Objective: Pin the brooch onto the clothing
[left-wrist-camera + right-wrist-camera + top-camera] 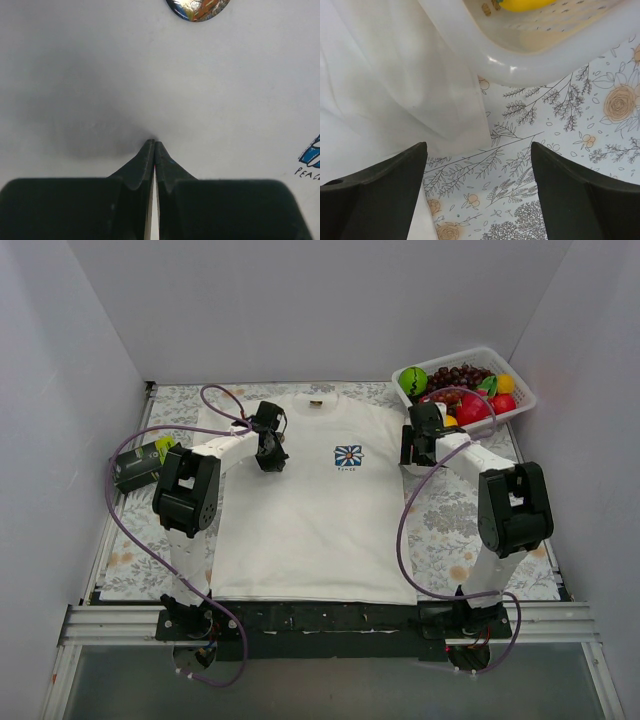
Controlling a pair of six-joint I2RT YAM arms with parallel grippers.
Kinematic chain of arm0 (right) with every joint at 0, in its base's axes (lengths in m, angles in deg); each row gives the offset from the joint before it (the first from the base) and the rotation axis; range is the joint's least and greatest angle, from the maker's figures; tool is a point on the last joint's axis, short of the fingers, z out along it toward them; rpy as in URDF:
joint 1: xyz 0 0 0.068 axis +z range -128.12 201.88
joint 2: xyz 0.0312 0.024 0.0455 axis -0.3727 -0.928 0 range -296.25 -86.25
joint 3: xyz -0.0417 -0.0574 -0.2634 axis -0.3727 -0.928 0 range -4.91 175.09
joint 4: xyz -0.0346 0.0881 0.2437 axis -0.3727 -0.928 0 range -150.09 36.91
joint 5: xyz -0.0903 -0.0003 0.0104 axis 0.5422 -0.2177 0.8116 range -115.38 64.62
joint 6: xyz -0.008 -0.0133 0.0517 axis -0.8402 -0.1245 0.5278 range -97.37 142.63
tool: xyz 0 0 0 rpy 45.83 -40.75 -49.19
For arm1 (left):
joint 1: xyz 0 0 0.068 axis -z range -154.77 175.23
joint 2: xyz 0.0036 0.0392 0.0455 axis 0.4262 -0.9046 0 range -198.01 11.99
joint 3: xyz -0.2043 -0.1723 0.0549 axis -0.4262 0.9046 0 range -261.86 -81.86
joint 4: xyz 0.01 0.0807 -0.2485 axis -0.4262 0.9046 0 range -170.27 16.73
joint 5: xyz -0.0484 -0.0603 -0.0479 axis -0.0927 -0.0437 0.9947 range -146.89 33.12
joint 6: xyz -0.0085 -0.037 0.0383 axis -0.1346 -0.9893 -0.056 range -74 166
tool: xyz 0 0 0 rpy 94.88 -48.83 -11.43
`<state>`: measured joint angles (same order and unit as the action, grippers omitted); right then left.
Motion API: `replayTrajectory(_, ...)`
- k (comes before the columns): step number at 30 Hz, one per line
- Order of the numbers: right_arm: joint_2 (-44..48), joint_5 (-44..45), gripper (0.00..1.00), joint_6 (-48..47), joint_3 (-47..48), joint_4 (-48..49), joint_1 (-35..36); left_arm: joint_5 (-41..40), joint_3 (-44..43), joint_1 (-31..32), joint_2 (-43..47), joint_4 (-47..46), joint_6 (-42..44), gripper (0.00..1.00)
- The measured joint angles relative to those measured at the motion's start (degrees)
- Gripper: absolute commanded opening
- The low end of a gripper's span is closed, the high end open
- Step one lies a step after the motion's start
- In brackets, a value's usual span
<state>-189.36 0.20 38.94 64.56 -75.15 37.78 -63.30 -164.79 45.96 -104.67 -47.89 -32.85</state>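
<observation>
Top external: one white T-shirt flat on table, one blue print on chest. One brooch lying on T-shirt, just ahead of left claw; that claw's fingers together, tips at fabric. Right claw spread apart over table, between T-shirt edge and one fruit basket. One dark box far left. Floral table cover, white walls.
</observation>
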Motion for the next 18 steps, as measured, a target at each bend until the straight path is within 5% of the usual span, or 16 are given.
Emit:
replayTrajectory(5,4.55,-2.29,0.92,-0.55,0.24,1.16,-0.22,0.35,-0.37,-0.02,0.0,0.61,1.2,0.04)
replayTrajectory(13,4.87,-10.71,0.9,-2.89,5.27,3.48,1.68,1.62,-3.82,-0.22,0.04,2.91,3.82,0.3)
replayTrajectory(16,-0.61,-12.76,0.9,-3.82,11.8,3.69,4.35,2.38,-9.14,-0.7,-0.07,3.74,4.7,0.53)
replayTrajectory(17,-2.91,-13.29,0.9,-4.15,14.49,3.3,5.14,2.62,-11.39,-1.03,-0.28,4.09,4.92,0.68)
replayTrajectory(18,-4.92,-13.79,0.9,-4.33,16.41,3.39,5.64,2.67,-13.03,-1.36,-0.46,4.04,5.42,0.94)
